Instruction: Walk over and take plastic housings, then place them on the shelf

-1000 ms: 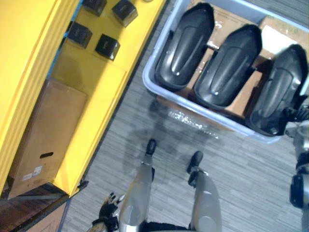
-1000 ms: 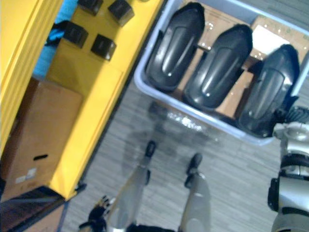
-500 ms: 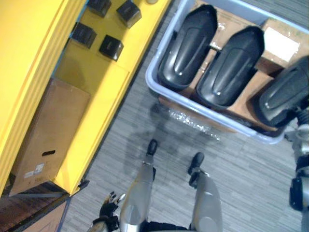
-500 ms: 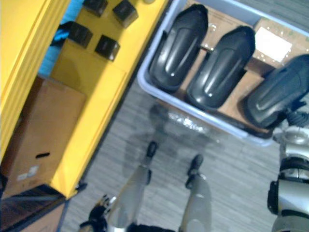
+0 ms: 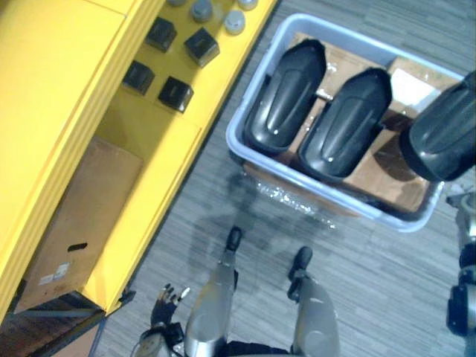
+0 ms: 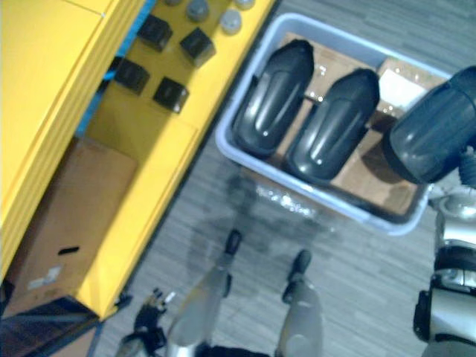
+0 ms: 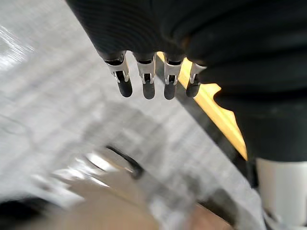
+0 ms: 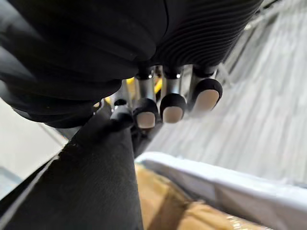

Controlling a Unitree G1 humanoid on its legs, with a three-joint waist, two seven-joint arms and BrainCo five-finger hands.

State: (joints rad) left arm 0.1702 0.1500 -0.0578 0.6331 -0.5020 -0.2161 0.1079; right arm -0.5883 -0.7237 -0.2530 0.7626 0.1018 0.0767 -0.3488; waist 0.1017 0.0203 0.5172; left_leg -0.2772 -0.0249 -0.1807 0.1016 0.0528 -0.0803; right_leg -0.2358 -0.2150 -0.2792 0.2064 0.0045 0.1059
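Over the bin (image 5: pixel 235 143), at its right end, housing (image 5: pixel 444 134) clasped in curled right robot hand (image 8: pixel 171 108)

I see each housing (image 5: pixel 284 100) in dark glossy plastic, the bin (image 5: pixel 335 199) in pale smooth plastic lined with matt brown cardboard (image 5: pixel 381 162), the shelf (image 5: pixel 141 163) in smooth yellow paint, and the floor (image 5: pixel 372 260) matt grey, finely streaked
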